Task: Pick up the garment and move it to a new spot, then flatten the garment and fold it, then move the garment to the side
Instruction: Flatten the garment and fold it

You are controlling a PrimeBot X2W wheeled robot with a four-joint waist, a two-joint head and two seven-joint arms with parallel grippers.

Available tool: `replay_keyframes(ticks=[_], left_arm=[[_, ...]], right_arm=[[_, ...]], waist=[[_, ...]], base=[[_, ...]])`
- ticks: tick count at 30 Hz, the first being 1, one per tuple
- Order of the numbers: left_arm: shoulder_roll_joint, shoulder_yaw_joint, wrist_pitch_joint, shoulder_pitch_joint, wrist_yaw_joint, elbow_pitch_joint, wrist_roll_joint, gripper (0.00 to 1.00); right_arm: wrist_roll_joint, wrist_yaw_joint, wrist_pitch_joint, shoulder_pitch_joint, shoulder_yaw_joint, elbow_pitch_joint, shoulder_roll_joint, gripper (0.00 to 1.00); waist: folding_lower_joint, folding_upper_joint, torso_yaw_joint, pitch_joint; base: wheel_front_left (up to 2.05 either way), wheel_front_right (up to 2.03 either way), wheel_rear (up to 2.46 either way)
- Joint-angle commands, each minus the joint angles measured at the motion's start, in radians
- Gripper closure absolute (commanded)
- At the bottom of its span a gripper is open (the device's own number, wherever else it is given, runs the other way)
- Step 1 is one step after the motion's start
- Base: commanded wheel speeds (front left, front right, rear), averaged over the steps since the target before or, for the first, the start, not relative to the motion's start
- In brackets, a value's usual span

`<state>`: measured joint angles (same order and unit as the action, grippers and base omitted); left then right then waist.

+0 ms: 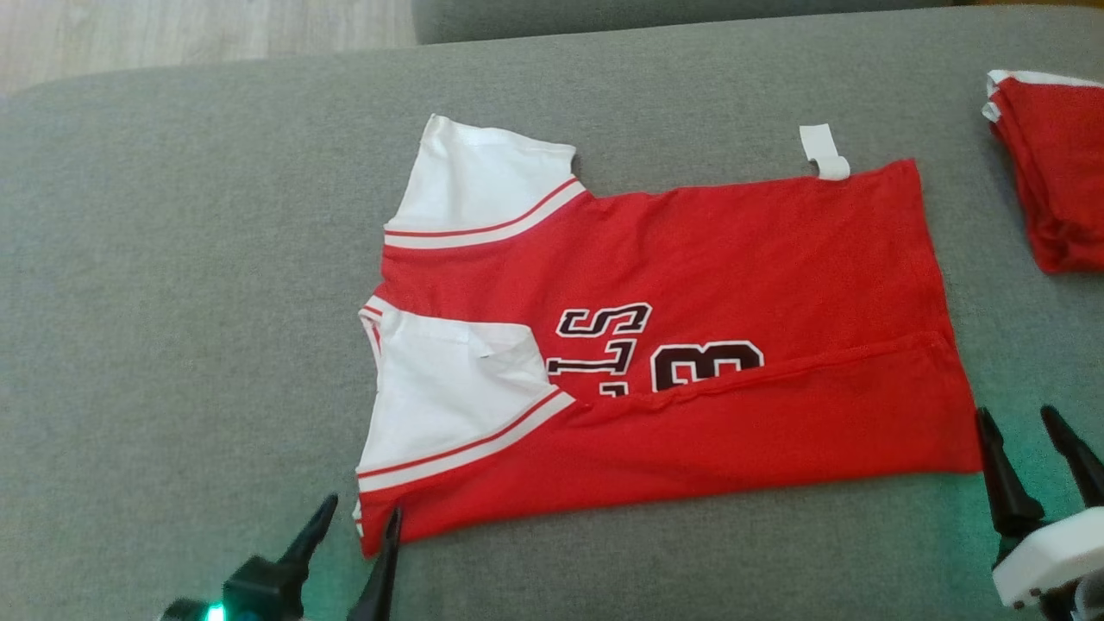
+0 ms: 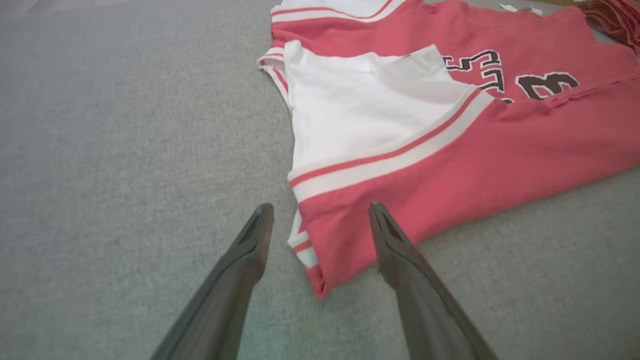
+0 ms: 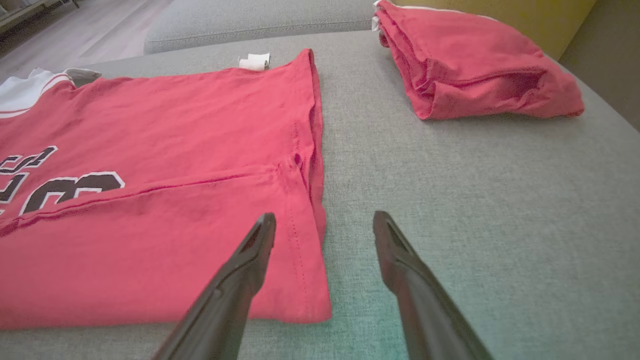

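"Garment: where does it lie from you?"

"Flat on the grey cushion straight ahead of me. It's a red jersey with white sleeves. Its long axis runs across me, sleeves to my left and hem to my right. The near long edge is already turned in over the lettering."

"And your grippers?"

"Both are spread open and hold nothing. My left gripper straddles the near sleeve-end corner. My right gripper is at the near hem corner, one finger over the cloth's edge and the other over bare cushion. So each arm has its own end. The far long edge lies away from both, with a white tag poking out."

"Room to work?"

"There's bare cushion to my left and past the far edge. To my right a folded red pile lies apart from the hem, so I judge that side tighter. Pale wooden floor shows beyond the cushion."
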<state>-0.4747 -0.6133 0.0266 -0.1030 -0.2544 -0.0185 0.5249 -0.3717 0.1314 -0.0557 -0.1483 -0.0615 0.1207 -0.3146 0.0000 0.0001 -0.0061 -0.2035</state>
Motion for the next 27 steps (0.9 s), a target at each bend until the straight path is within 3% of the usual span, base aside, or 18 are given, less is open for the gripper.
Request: replay_keyframes(ticks=[1,6,10,12,13,19,22,27], left_arm=[[-0.023,0.033,0.007,0.051,-0.008,-0.03,-0.011,0.0],[-0.048,0.054,-0.009,0.152,-0.006,-0.067,-0.047,0.0],[-0.101,0.081,-0.072,0.318,0.038,-0.104,-0.077,0.0],[-0.136,0.092,-0.124,0.43,0.079,-0.112,-0.092,0.0],[-0.166,0.103,-0.186,0.547,0.134,-0.1,-0.086,0.0],[-0.221,0.104,-0.408,0.873,0.322,0.039,-0.013,0.0],[-0.239,0.08,-0.528,0.996,0.362,0.125,0.025,0.0],[-0.258,0.033,-0.659,1.127,0.382,0.24,0.103,0.0]], right_arm=[[0.008,-0.001,0.013,-0.003,0.007,-0.042,-0.021,0.0],[0.026,-0.001,0.04,0.018,0.017,-0.115,-0.012,0.0],[0.037,-0.001,0.049,0.058,0.047,-0.154,-0.005,0.0],[0.043,-0.001,0.05,0.083,0.067,-0.169,-0.002,0.0],[0.047,-0.001,0.05,0.109,0.089,-0.18,-0.001,0.0],[0.047,-0.001,0.054,0.182,0.143,-0.191,-0.005,0.0],[0.044,-0.001,0.067,0.212,0.162,-0.179,-0.005,0.0],[0.038,-0.001,0.092,0.244,0.19,-0.152,0.002,0.0]], waist=[[0.0,-0.0001,-0.005,-0.003],[0.0,-0.0001,-0.03,-0.024],[0.0,-0.0001,-0.057,-0.067],[0.0,-0.0001,-0.073,-0.1],[0.0,-0.0001,-0.09,-0.13],[0.0,-0.0001,-0.158,-0.207],[0.0,-0.0001,-0.195,-0.24],[0.0,-0.0001,-0.245,-0.28]], base=[[0.0,0.0,0.0],[0.0,0.0,0.0],[0.0,0.0,0.0],[0.0,0.0,0.0],[0.0,0.0,0.0],[0.0,0.0,0.0],[0.0,0.0,0.0],[0.0,0.0,0.0]])
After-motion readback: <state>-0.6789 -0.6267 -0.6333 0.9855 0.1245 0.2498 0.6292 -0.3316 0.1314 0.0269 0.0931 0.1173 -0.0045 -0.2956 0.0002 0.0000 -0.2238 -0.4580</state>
